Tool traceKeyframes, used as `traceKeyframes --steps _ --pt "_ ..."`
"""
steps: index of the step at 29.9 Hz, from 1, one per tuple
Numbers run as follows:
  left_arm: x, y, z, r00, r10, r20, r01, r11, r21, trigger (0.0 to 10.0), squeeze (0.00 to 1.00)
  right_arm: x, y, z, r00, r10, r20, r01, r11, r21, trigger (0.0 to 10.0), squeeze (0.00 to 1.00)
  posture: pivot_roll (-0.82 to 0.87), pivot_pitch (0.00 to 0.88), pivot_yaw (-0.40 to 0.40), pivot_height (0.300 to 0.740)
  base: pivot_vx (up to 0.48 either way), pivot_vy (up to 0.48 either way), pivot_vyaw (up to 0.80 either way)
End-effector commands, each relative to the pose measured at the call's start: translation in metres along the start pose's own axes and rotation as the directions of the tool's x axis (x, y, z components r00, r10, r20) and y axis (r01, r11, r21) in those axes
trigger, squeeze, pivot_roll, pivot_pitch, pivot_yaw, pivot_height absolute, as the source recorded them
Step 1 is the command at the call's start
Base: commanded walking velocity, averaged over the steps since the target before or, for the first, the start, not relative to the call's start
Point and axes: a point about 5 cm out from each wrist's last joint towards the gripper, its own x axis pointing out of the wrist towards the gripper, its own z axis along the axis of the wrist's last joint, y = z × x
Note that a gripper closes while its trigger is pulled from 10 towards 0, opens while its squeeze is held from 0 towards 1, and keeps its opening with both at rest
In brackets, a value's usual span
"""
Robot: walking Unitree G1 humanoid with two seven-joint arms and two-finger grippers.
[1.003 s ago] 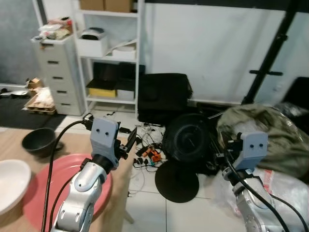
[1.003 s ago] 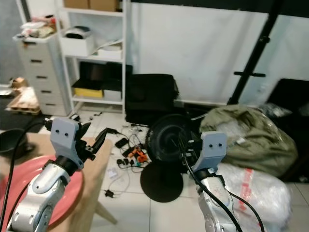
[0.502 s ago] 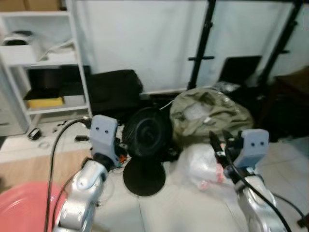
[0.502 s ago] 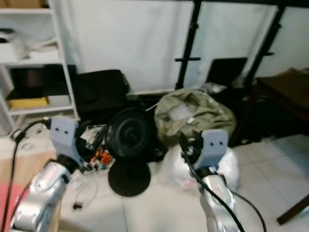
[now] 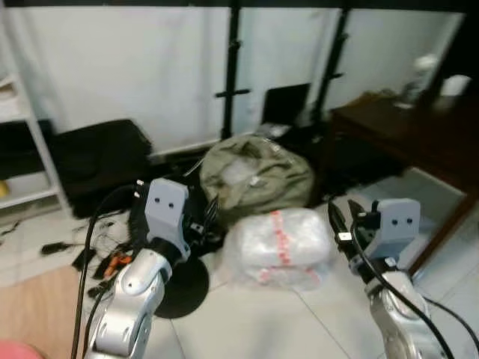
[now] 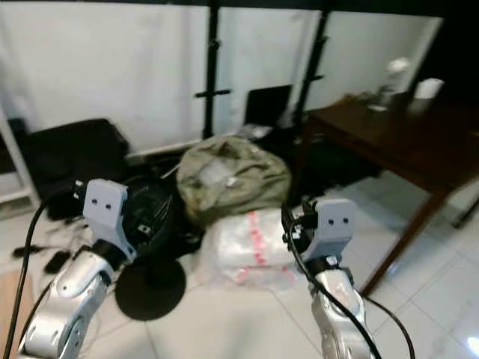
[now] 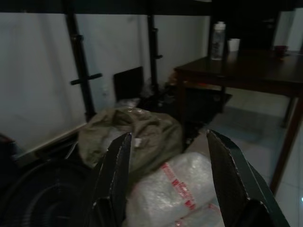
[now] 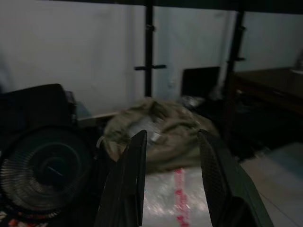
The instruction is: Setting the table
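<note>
A dark wooden table (image 6: 389, 142) stands at the right, with a clear bottle (image 6: 394, 75) and a white cup (image 6: 428, 87) on its far end. Both also appear in the left wrist view, the bottle (image 7: 217, 40) beside the cup (image 7: 233, 44). My left gripper (image 5: 203, 218) is held up over the floor, open and empty. My right gripper (image 5: 337, 221) is also raised, open and empty, well short of the dark table. A light wooden tabletop (image 5: 37, 307) with a sliver of a pink plate (image 5: 9, 351) lies at the lower left.
On the tiled floor ahead lie an olive bag (image 5: 254, 172), a bubble-wrap bundle (image 5: 281, 243) and a black fan (image 6: 146, 217) on a round base. Black stand poles (image 5: 233, 67) rise against the white wall. A black case (image 5: 97, 161) sits at the left.
The camera has swung right: the drawers and bowl have slid out of view and the dark table has come in. Both grippers stay raised and open.
</note>
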Motion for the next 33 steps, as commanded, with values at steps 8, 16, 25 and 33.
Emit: traceKeyframes --steps 8,16,25,33 --pt "-0.0007 -0.0009 -0.0049 1.0 -0.001 -0.019 0.001 1.0 -0.004 10.0 0.0 -0.0022 -0.0004 -0.0023 1.0 -0.002 -0.016 0.002 1.0 -0.006 10.0 0.0 -0.02 0.0 0.047 0.74 0.0 0.0 -0.78" --pt "-0.0002 -0.0012 -0.0052 1.0 -0.001 -0.021 0.001 1.0 -0.007 10.0 0.0 -0.0019 -0.0011 -0.0021 1.0 -0.004 -0.016 0.004 1.0 -0.007 10.0 0.0 -0.02 0.0 0.046 0.74 0.0 0.0 -0.79" --pt "-0.0002 -0.0054 -0.0044 0.998 -0.044 -0.034 0.042 0.998 -0.048 10.0 0.0 -0.0021 -0.0008 -0.0026 1.0 -0.007 -0.018 0.007 1.0 -0.005 10.0 0.0 -0.02 0.0 0.048 0.74 0.0 0.0 -0.78" --pt "-0.0003 -0.0088 -0.0022 0.996 -0.087 -0.034 0.085 0.995 -0.054 10.0 0.0 -0.0028 -0.0011 -0.0029 1.0 -0.012 -0.019 0.012 1.0 -0.005 10.0 0.0 -0.03 0.002 0.053 0.74 0.0 0.0 -0.79"
